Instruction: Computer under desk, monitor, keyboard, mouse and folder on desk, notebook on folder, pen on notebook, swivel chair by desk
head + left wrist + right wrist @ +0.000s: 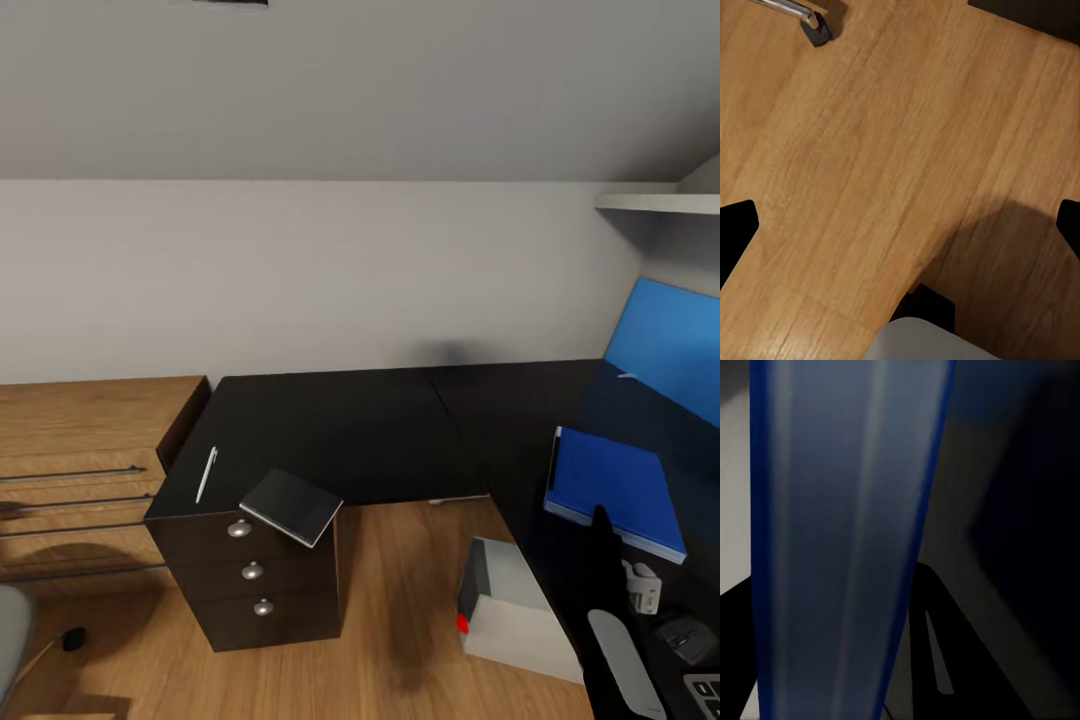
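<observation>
The bright blue flat folder [617, 487] with its pale edge already lies on the right wing of the long black-topped L-shaped counter [350, 430], just beyond the small dark rounded mouse [684, 637] near that wing's front edge, with a corner of the silver-framed keyboard [705, 692] at the head view's lower right. Under that wing the light grey boxy computer tower [515, 610] sits on the wood floor, its red light showing, so that part looks settled. Still to do, as I judge it: the small near-black notebook [291, 506] lies at the front edge of the left wing above the drawer unit, overhanging slightly, and the thin white pen [206, 473] lies apart from it near the left end; both must go onto the folder. The left gripper [900, 225] hangs over bare floor with jaws spread wide and nothing between them. The right wrist view sits close against the folder's edge [847, 532]; whether those jaws are clenched I cannot tell
</observation>
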Controlling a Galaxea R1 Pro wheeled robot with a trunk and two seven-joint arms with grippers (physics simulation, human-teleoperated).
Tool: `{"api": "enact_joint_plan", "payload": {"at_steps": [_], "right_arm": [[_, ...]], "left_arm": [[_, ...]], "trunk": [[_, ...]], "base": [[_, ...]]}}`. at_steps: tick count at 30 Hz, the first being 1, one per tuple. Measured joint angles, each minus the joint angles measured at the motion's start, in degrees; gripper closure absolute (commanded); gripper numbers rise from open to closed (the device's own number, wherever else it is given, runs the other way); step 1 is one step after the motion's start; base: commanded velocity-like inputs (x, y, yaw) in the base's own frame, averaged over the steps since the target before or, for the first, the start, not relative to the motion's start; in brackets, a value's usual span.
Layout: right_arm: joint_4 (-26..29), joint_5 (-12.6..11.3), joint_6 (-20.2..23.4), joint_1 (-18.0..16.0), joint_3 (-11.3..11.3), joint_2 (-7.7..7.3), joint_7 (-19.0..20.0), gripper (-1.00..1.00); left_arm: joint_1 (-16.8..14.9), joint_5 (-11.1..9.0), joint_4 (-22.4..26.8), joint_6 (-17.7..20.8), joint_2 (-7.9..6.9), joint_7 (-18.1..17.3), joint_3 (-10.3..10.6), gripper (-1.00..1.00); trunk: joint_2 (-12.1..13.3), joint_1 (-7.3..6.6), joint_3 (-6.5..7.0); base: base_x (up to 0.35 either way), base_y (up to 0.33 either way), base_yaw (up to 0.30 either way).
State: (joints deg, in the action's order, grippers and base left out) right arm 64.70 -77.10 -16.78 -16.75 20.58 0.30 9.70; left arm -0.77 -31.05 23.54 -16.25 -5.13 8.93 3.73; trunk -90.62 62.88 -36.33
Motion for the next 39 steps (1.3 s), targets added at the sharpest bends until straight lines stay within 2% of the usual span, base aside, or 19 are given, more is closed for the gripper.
{"api": "enact_joint_plan", "payload": {"at_steps": [10, 15, 21, 24, 39], "right_arm": [[0.0, -0.1, 0.1, 0.0, 0.0, -0.06, -0.1, 1.00], [0.9, 0.9, -0.1, 0.0, 0.0, -0.06, 0.0, 1.00], [0.8, 0.9, 0.0, 0.0, 0.0, -0.11, 0.0, 1.00], [1.6, 1.1, 0.0, 0.0, 0.0, -0.13, 0.0, 1.00], [1.7, 1.0, 0.0, 0.0, 0.0, -0.15, 0.0, 1.00]], "left_arm": [[0.0, 0.0, 0.0, 0.0, 0.01, -0.1, 0.0, -1.00], [0.0, 0.0, 0.0, 0.0, 0.04, -0.1, 0.0, -1.00], [0.0, 0.1, 0.0, -0.1, 0.05, -0.2, 0.0, -1.00], [0.0, 0.2, 0.0, -0.1, 0.06, -0.3, 0.0, -1.00], [0.0, 0.3, 0.0, -0.1, 0.00, -0.4, 0.0, -1.00]], "trunk": [[-4.0, 2.20, -1.80], [-6.0, 3.29, -2.69], [-6.0, 3.30, -2.69], [-7.2, 3.95, -3.23], [-7.2, 3.96, -3.23]], "base": [[0.000, 0.000, 0.000], [0.000, 0.000, 0.000], [0.000, 0.000, 0.000], [0.000, 0.000, 0.000], [0.000, 0.000, 0.000]]}}
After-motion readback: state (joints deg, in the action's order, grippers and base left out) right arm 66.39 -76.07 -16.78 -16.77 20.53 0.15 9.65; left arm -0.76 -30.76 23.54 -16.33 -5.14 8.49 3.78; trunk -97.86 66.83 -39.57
